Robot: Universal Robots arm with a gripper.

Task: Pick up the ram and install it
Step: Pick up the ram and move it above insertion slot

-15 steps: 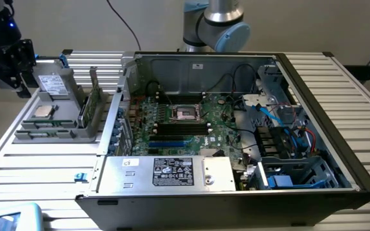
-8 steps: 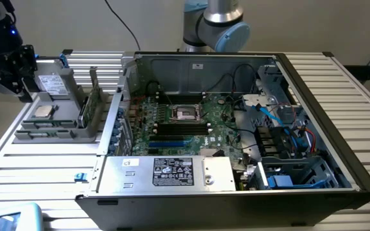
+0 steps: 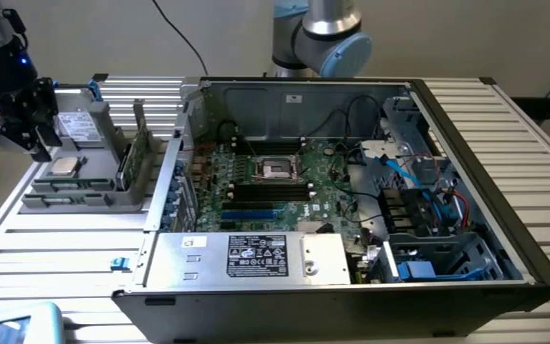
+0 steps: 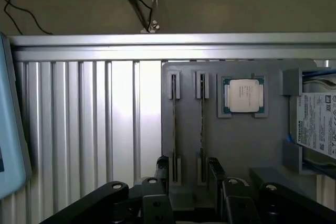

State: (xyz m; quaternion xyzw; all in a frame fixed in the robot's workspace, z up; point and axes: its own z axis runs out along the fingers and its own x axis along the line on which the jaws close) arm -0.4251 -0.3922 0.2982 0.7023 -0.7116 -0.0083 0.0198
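Two ram sticks stand on edge in slots of a grey holder (image 4: 236,145); in the wrist view they are thin dark lines, one ram (image 4: 174,124) beside the other (image 4: 202,124). In the exterior view the ram (image 3: 138,154) stands upright at the holder's front edge. My gripper (image 3: 17,140) hangs above the holder's near end, at the exterior view's left. The gripper (image 4: 188,174) is open and holds nothing, its black fingers (image 4: 214,169) raised above the holder near one end of the sticks. Black memory slots (image 3: 270,190) lie on the motherboard.
A silver processor chip (image 4: 243,95) and a hard drive (image 4: 317,124) rest in the same holder. The open computer case (image 3: 485,165) takes up the middle of the slatted metal table (image 3: 55,244), with a power supply (image 3: 256,256) at its front and loose cables (image 3: 418,179).
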